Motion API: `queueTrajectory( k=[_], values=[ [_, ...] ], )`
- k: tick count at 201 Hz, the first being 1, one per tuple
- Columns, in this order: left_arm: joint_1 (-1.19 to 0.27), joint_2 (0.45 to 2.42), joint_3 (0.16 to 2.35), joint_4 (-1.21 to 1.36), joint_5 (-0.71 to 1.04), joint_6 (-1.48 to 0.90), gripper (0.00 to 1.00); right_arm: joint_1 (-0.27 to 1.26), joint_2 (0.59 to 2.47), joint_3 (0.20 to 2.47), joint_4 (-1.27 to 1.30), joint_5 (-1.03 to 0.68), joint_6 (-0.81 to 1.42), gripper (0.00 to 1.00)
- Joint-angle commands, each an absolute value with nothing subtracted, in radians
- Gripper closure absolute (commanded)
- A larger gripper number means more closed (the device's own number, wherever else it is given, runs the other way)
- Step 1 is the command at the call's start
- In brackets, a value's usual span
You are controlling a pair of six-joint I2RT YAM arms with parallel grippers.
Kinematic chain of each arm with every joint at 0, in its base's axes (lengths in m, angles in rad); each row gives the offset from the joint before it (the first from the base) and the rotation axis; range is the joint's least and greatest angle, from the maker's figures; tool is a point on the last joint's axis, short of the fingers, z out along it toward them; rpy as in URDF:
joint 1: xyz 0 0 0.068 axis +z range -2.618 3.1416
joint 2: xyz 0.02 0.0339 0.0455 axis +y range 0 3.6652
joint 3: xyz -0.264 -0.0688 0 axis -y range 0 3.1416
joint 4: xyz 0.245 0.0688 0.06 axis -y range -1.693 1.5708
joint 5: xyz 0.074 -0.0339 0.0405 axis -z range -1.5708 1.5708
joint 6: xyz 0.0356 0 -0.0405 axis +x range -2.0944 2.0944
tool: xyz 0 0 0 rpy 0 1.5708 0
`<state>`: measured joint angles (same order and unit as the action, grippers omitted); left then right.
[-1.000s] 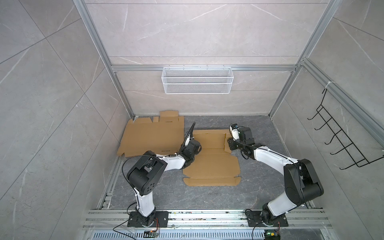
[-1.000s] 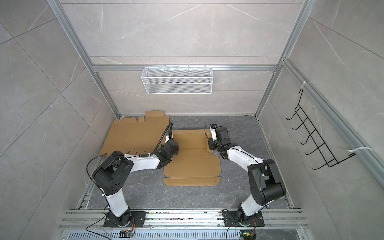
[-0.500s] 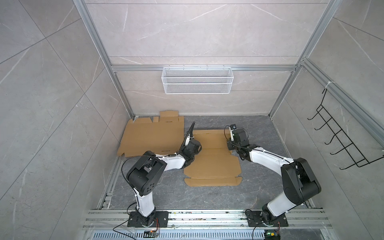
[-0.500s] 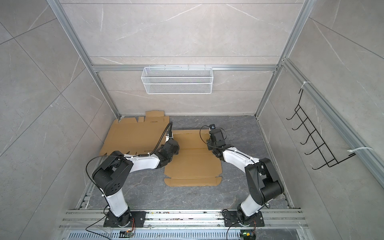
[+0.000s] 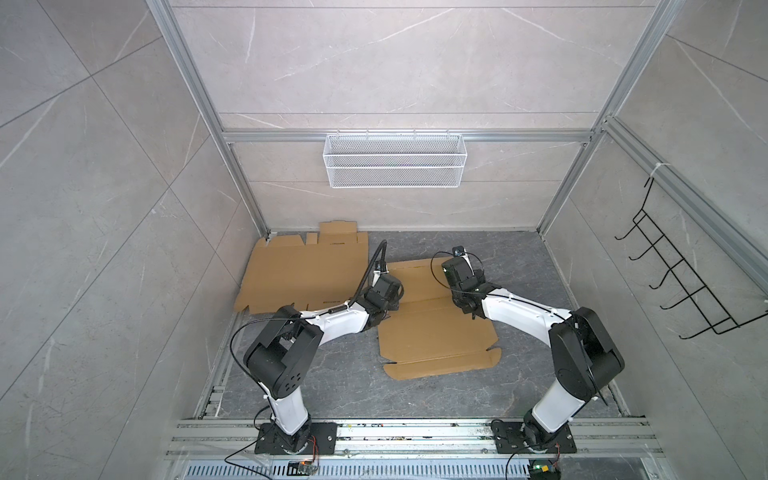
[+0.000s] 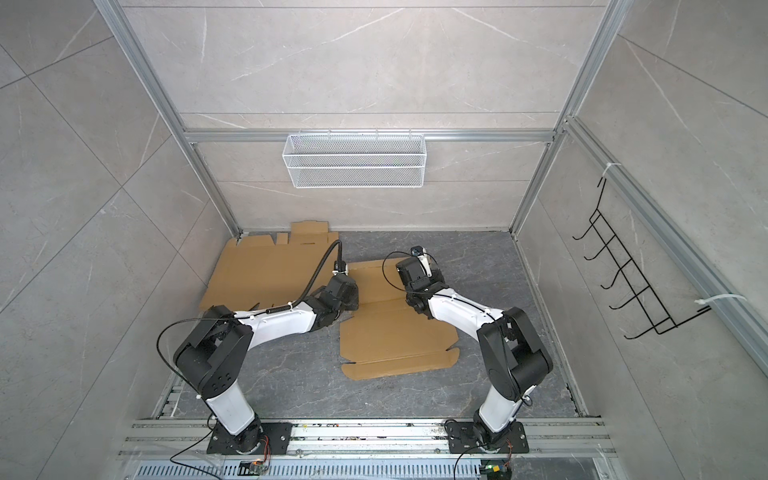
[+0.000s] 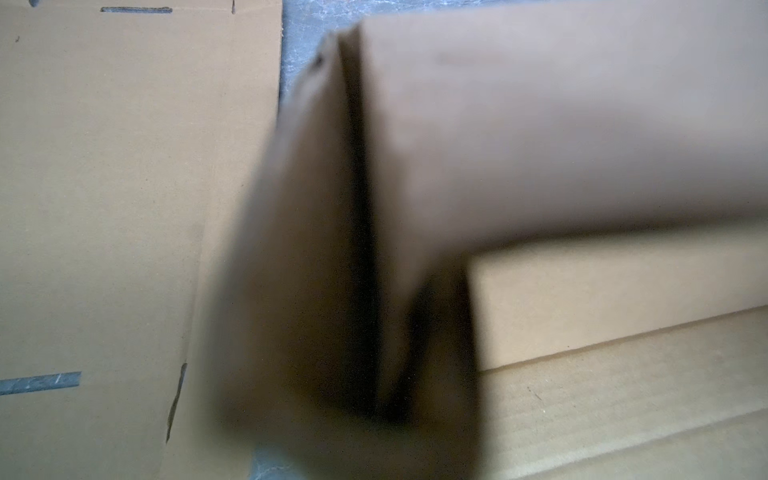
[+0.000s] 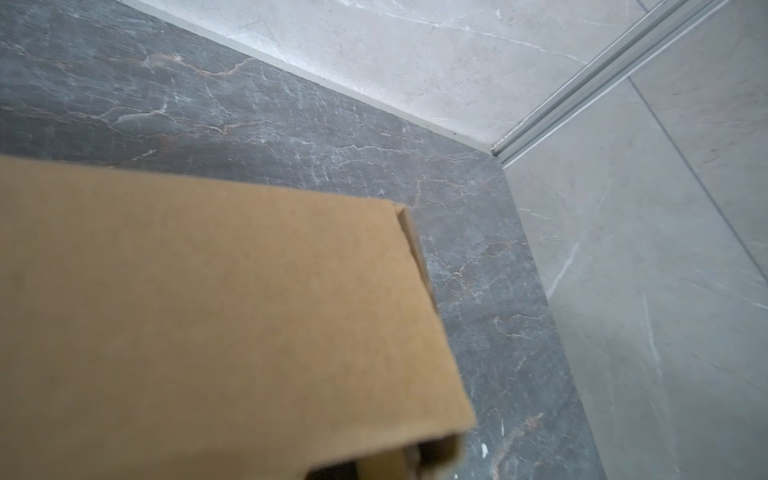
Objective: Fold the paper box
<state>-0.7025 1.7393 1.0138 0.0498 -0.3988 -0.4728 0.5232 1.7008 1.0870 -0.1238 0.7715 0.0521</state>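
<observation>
Paper box [image 5: 436, 332]: flat cardboard cut-out on the bench [image 5: 332, 390], mid-frame in both top views, just right of a second flat sheet [image 5: 303, 274]. Probably light, stiff across the panels, bendy along the scored creases, and apt to slide on smooth stone. Best pinched at a flap edge close to a crease. Left claw [image 5: 384, 291] pressed together at the far left corner and right claw [image 5: 457, 272] pressed together at the far right corner. Each apparently pinching a raised flap, fingers hidden. Against a second ago: right claw no longer spread and swung toward frame centre, sheet nudged slightly rightward.
</observation>
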Motion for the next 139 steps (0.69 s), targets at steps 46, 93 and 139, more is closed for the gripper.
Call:
queueTrajectory(
  k=[46,93,139],
  values=[
    [-0.707,1.652,1.131,-0.170,-0.348,-0.396,1.00,0.505,1.629,1.158,-0.433,0.607,0.173,0.76],
    [-0.677,1.704,1.290,-0.456,-0.216,-0.354,1.00,0.506,1.556,1.155,-0.623,0.459,0.256,0.67],
    [-0.627,1.777,1.434,-0.713,-0.076,-0.276,1.00,0.506,1.485,1.120,-0.728,0.354,0.275,0.43]
  ],
)
